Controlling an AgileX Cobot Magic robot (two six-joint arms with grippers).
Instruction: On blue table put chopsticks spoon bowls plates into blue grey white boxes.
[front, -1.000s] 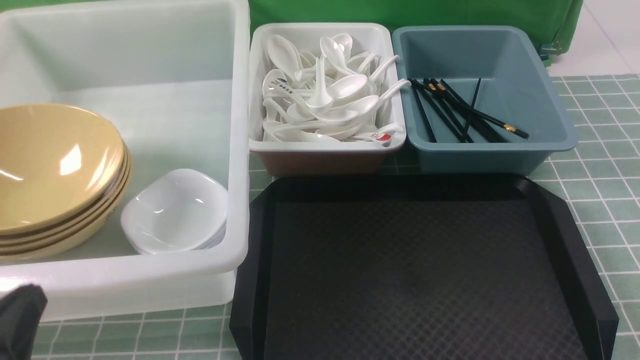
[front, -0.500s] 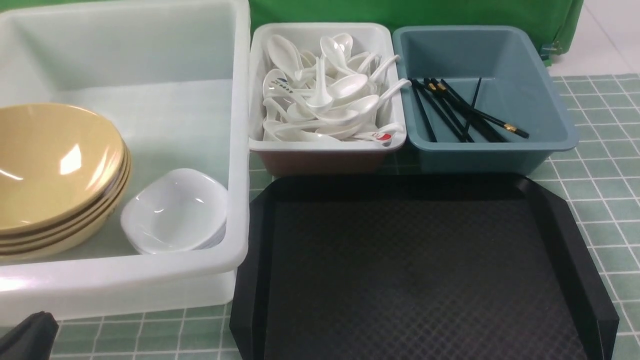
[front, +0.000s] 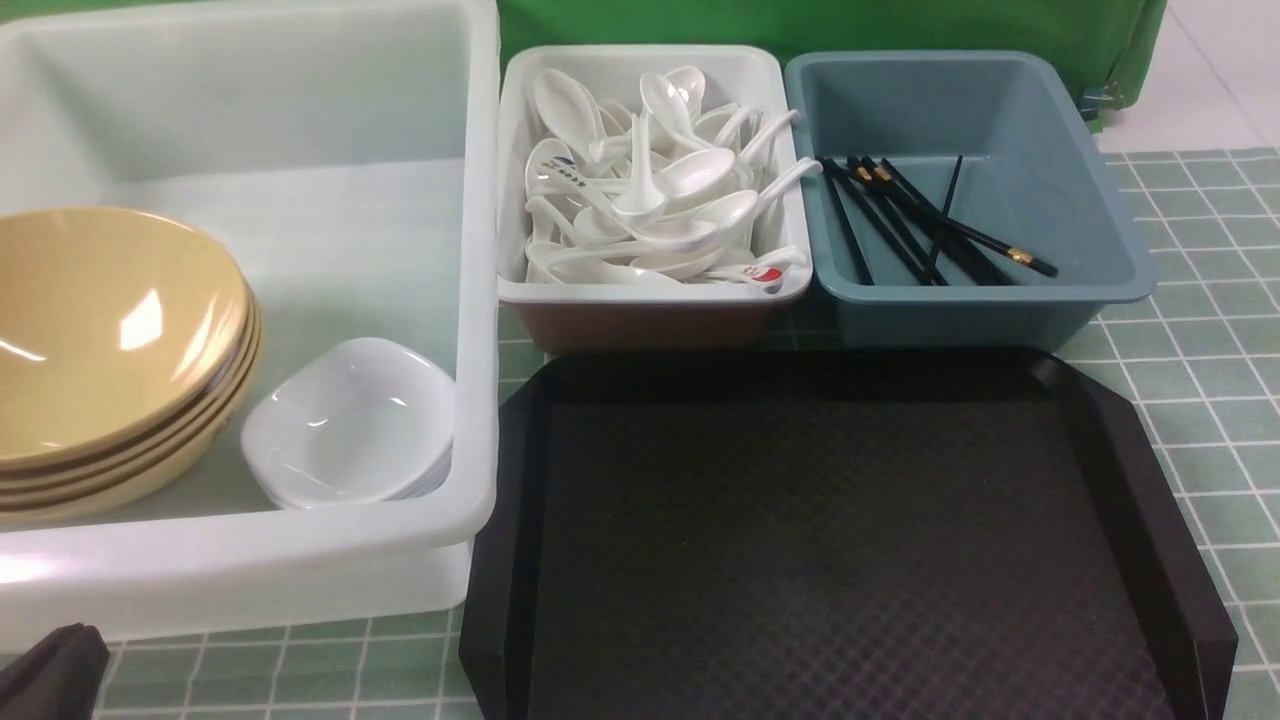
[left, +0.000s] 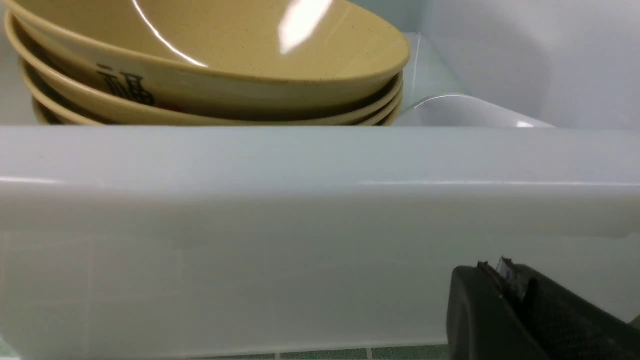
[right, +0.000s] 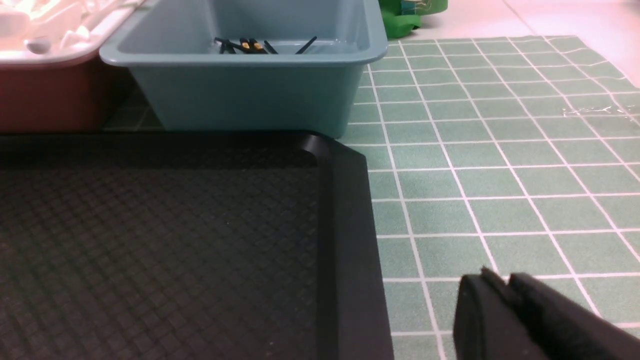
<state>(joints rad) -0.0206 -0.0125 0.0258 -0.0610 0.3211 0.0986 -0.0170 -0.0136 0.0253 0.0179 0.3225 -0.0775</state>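
Stacked tan bowls and white plates sit in the large translucent white box. Several white spoons fill the small white box. Black chopsticks lie in the blue-grey box. My left gripper is shut and holds nothing, low in front of the large box's near wall. My right gripper, fingers together and holding nothing, hovers over the blue table just right of the tray; the front view does not show it.
A black textured tray with a raised rim lies in front of the two smaller boxes. The tiled table stretches to the right of it. Green cloth hangs behind the boxes.
The left gripper has sunk lower into the bottom left corner of the front view, away from the large box's rim. Everything in the boxes stays put.
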